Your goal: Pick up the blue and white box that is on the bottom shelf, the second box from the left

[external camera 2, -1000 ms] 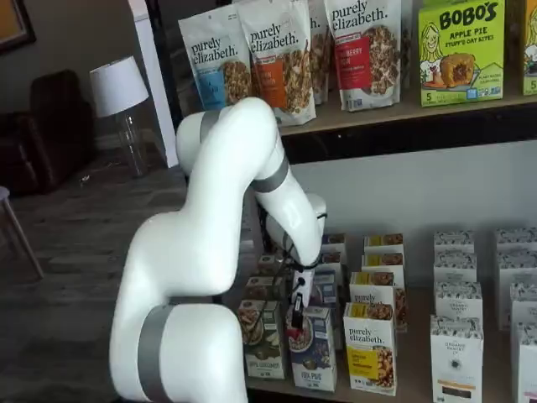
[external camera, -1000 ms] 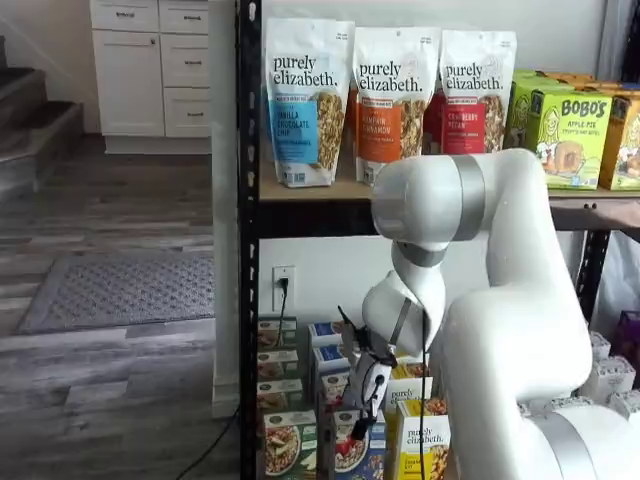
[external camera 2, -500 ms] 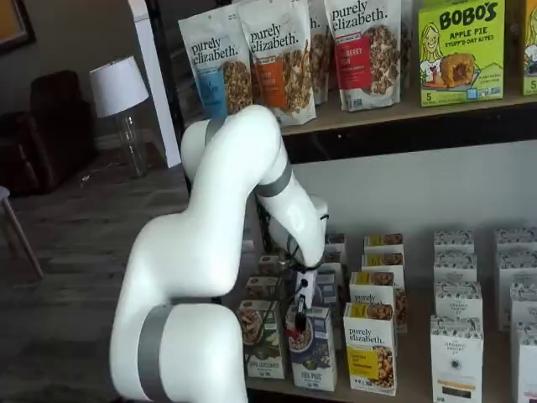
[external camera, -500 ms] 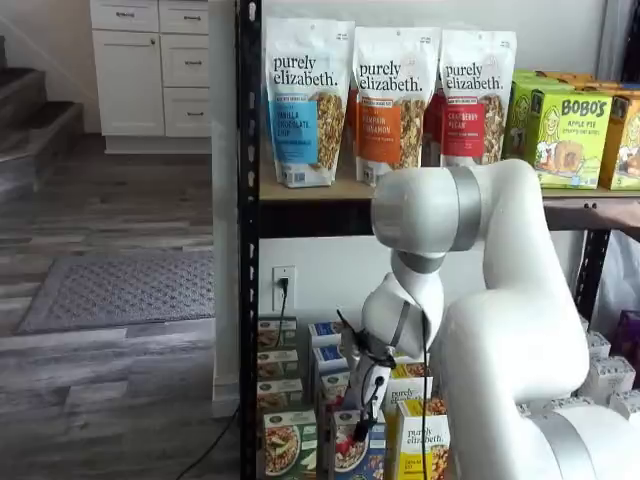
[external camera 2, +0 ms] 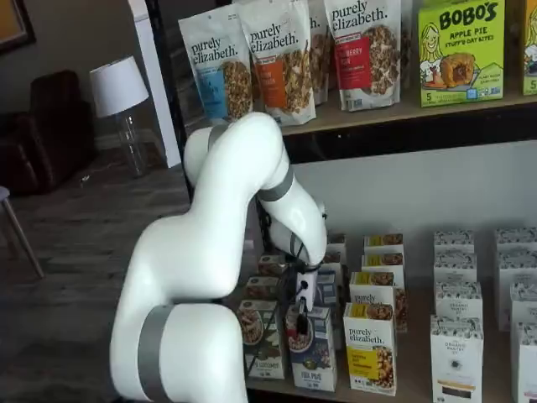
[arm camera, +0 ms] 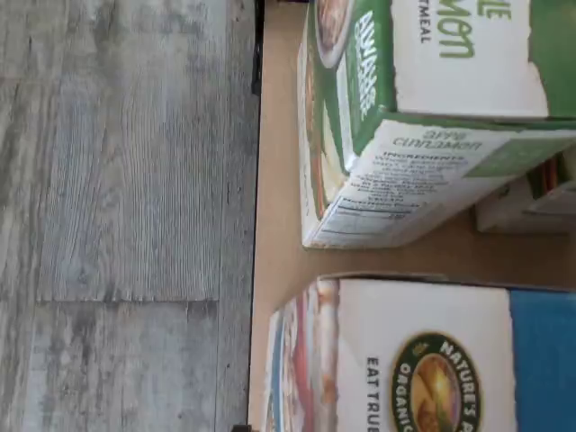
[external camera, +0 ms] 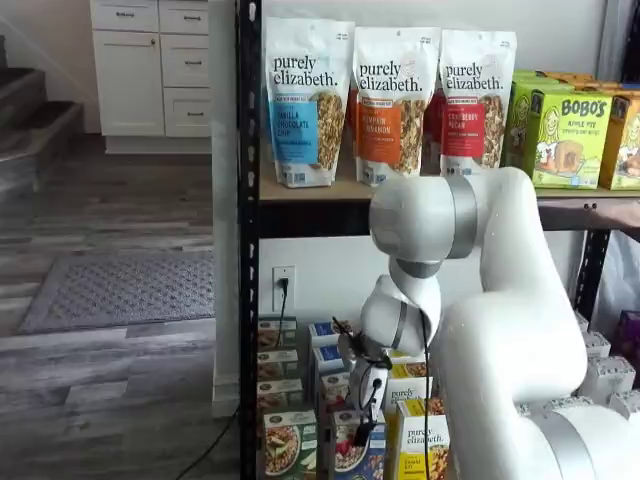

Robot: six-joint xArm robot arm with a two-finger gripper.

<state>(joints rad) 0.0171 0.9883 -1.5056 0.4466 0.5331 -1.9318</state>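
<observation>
Gripper (external camera 2: 300,323) hangs at the top front of the blue and white box (external camera 2: 312,361) on the bottom shelf (external camera 2: 403,393). Fingers are too small to judge by sight, but the jaws stand spread wide and nothing is grasped. The green-and-white carton (external camera 2: 265,340) stands just beside the box.

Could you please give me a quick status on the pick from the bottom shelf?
End effector low over the front row, finger gap unclear. Blue and white box upright on bottom shelf, not gripped. Green-and-white carton close beside it.

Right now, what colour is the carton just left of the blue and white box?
Green and white carton; clearest in the wrist view, beside the blue and white box.
</observation>
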